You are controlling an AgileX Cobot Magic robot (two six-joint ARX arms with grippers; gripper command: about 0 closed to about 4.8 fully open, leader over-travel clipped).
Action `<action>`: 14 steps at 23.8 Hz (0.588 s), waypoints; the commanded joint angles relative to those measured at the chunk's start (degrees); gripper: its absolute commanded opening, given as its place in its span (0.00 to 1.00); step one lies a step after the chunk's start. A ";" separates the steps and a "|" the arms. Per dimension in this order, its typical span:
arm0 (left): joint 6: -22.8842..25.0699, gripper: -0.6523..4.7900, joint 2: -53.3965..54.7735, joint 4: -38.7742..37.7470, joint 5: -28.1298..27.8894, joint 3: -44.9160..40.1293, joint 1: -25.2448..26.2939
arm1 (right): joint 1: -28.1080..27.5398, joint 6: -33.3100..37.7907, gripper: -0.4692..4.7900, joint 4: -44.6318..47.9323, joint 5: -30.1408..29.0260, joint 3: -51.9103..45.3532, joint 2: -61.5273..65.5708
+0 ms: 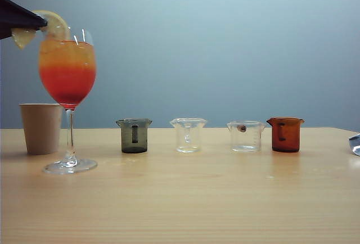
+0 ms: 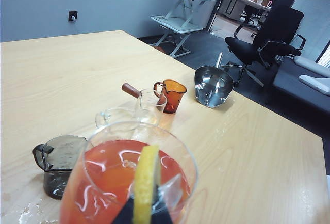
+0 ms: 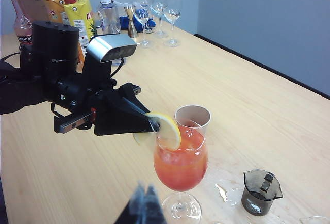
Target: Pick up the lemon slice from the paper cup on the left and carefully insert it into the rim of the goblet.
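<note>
orange-red drink in goblet (image 1: 67, 69) | left gripper (image 3: 152, 124) clamps lemon slice (image 3: 169, 129) at rim | right gripper (image 3: 145, 203) fingers unclear

Pale matt wood-grain table (image 1: 197, 199) is being lit evenly; glossy clear glass goblet (image 1: 67, 81) is being seen beside matt tan paper cup (image 1: 40, 127); metal scoop (image 2: 213, 85) is being mirrored brightly.

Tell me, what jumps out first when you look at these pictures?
The tall goblet at the table's left, glowing orange over red, grabs the eye. At its rim the left gripper has its jaws shut on the lemon slice, with the paper cup just behind. A row of little beakers runs to the right; the right gripper shows only as a blur.
</note>
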 commanded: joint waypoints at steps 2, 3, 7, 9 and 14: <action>0.68 0.11 -0.02 -1.36 -0.61 -0.13 0.04 | 0.04 -0.20 0.07 0.66 0.13 0.39 -0.13; 0.68 0.11 -0.02 -1.38 -0.61 -0.13 0.04 | 0.04 -0.20 0.07 0.66 0.13 0.39 -0.13; 0.42 0.14 -0.02 -1.25 -0.59 -0.11 0.04 | 0.04 -0.20 0.07 0.66 0.13 0.39 -0.13; 0.44 0.24 -0.02 -1.09 -0.59 -0.11 0.04 | 0.04 -0.20 0.07 0.66 0.13 0.39 -0.13; -0.33 0.32 -0.04 0.17 -0.13 -0.09 0.04 | 0.04 -0.20 0.07 0.63 0.74 0.39 -0.13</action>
